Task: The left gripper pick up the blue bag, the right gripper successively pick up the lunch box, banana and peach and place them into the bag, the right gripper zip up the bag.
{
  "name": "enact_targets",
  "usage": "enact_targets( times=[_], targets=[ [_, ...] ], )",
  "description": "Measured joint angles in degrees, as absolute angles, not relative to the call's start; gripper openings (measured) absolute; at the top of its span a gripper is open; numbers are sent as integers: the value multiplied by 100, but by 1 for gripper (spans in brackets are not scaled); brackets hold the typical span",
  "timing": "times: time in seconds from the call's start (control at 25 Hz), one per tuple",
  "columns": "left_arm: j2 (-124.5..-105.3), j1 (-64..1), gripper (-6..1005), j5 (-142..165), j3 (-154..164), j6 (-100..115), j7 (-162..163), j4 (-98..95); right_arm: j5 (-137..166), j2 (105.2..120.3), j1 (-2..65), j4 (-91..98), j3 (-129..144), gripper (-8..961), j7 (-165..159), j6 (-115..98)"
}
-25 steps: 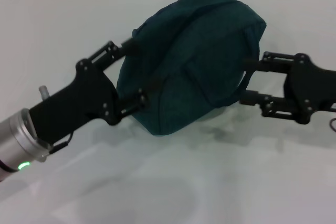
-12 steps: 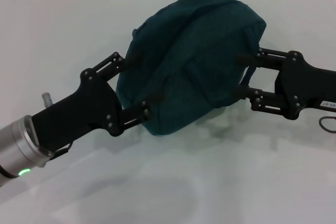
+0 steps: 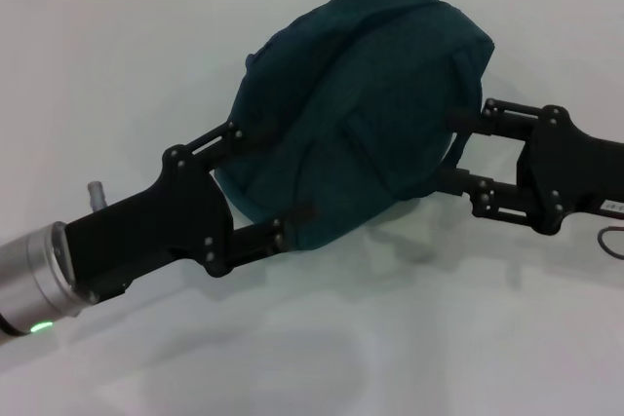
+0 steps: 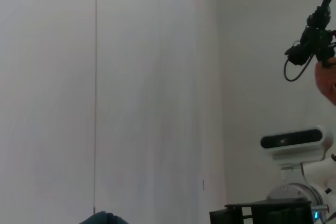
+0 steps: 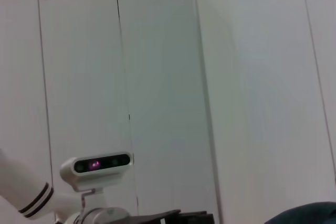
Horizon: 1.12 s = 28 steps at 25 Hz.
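since the earlier frames the left end effector [image 3: 276,178] has slid rightward and lower along the near-left flank of the blue bag [image 3: 361,104], while the right end effector [image 3: 451,149] has shifted slightly at the bag's right side; the bag itself has not visibly moved. head view: the bag rests on the white table [image 3: 117,75], behind centre, with an end effector on each side. the left end effector's fingers are spread wide, one finger along the bag's upper left edge and one at its lower front edge, so they bracket the fabric; whether they actually press it cannot be told. the right end effector's fingers are also spread, their tips at the bag's right side beside a loop handle [image 3: 456,148]; contact there is likewise uncertain. no lunch box, banana or peach shows outside the bag, and its silver lining is not visible, so the bag appears closed; judged from this, the task is probably at or past the zipping stage. the bag's long axis runs diagonally, from near-left to far-right, with its domed top tilted toward the far right. the wrist views show walls and parts of robot arms and cameras, plus a sliver of blue fabric at their edges.
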<state>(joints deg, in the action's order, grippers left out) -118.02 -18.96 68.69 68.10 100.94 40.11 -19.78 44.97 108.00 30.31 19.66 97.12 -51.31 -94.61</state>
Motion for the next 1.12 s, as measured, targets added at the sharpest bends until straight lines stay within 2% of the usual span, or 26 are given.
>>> enact_targets(
  times=[0.44, 1.12],
  targets=[
    [-11770, -1860, 774, 6887, 6800, 10190, 4005, -1978, 4782, 10775, 3003, 2001, 9682, 648, -5131, -9424],
    [-11857, -1814, 752, 6971, 6802, 10205, 3967, -1972, 4940, 10779, 2967, 2004, 9638, 648, -5133, -9451]
  ],
)
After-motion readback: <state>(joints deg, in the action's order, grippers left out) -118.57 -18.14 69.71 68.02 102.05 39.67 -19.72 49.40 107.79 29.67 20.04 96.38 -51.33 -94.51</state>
